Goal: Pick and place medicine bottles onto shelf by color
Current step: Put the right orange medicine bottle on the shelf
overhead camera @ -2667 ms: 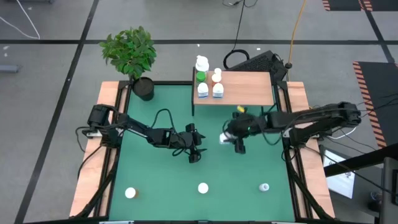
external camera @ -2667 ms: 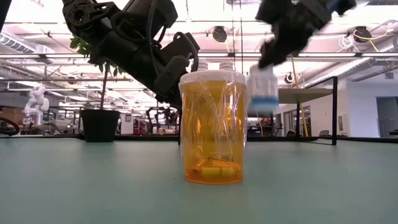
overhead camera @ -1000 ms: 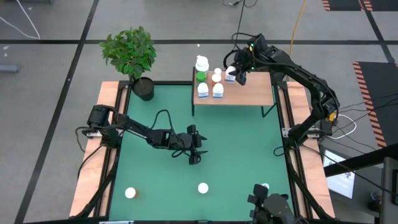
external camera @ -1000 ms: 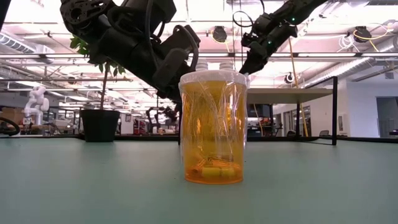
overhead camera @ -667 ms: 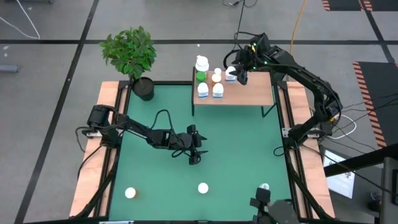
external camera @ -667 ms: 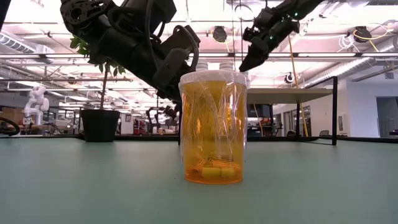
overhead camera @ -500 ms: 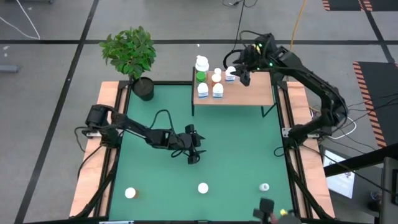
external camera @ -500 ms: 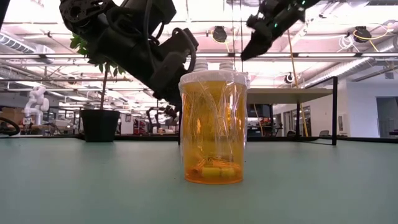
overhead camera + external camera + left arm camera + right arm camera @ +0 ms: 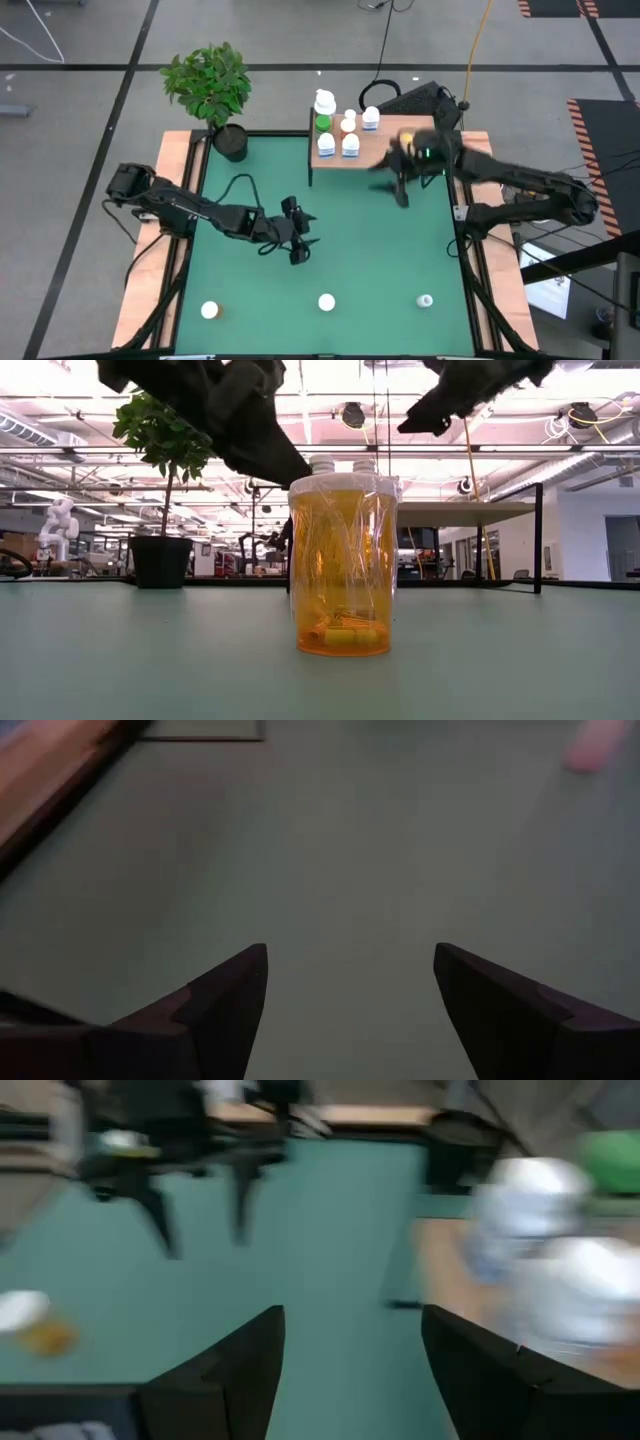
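Right gripper hanging empty, fingers apart, at shelf front edge. Left gripper, fingers apart, empty, hanging over green mat.

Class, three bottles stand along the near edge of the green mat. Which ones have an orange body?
The leftmost bottle and the middle bottle: each body shows orange under a white cap, while the right bottle looks white.

the high view looks straight down on the green mat; the low view sits at mat level, close behind an orange bottle; both share it.
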Robot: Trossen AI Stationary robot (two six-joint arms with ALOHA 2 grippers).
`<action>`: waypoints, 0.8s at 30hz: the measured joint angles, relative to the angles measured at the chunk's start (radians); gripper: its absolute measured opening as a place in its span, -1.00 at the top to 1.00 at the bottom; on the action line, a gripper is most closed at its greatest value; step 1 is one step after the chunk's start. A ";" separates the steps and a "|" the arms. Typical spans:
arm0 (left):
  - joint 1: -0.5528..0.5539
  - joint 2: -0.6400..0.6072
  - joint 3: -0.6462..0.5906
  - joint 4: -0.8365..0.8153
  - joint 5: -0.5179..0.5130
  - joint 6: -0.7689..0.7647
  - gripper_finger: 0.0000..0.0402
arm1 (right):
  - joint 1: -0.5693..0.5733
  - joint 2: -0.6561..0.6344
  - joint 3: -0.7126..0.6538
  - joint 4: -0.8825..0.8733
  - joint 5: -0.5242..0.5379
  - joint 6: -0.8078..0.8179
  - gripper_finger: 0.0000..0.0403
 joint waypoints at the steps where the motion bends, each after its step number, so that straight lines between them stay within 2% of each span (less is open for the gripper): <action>1: -0.016 0.006 0.000 0.004 0.002 0.001 -0.44 | 0.043 -0.019 -0.051 0.056 0.000 0.034 -0.13; 5: -0.069 0.047 -0.002 -0.001 0.005 0.012 -0.44 | 0.232 -0.044 -0.258 0.305 0.020 0.170 -0.13; 8: -0.082 0.070 0.000 0.034 -0.003 0.003 -0.44 | 0.386 0.003 -0.380 0.518 0.109 0.226 -0.13; 11: -0.077 0.075 -0.001 0.028 -0.013 -0.007 -0.44 | 0.523 0.087 -0.444 0.682 0.204 0.249 -0.16; 17: -0.050 0.081 -0.001 0.034 -0.026 -0.005 -0.44 | 0.711 0.324 -0.418 0.928 0.300 0.246 -0.32; 24: -0.002 0.087 -0.001 0.024 -0.030 -0.040 -0.44 | 0.771 0.613 -0.247 0.990 0.306 0.192 -0.52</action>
